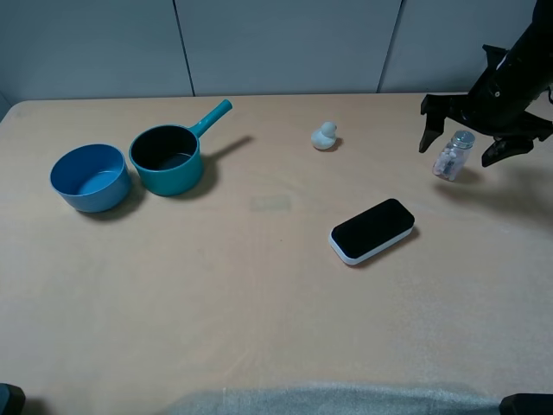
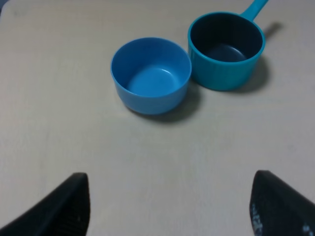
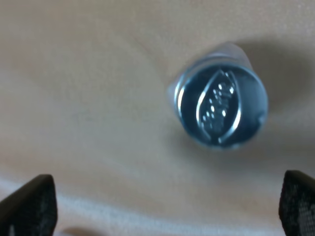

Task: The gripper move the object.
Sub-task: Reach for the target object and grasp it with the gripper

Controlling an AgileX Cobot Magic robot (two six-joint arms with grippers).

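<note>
Jar (image 3: 220,105) blurred — cap marking seemingly illegible.

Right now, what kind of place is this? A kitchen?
Probably a robot practice lab, not a kitchen: a black robot hand hangs over a glass jar on a plain tan table, with grey wall panels behind.

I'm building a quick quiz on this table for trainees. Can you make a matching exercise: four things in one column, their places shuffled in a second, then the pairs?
Things
1. blue bowl
2. white duck
3. glass jar
4. black device

Places
A. below the open right gripper, far right
B. lying flat, right of centre, nearest the front
C. beside the teal saucepan, left side
D. alone toward the back, middle

Pairs: 1-C, 2-D, 3-A, 4-B
</note>
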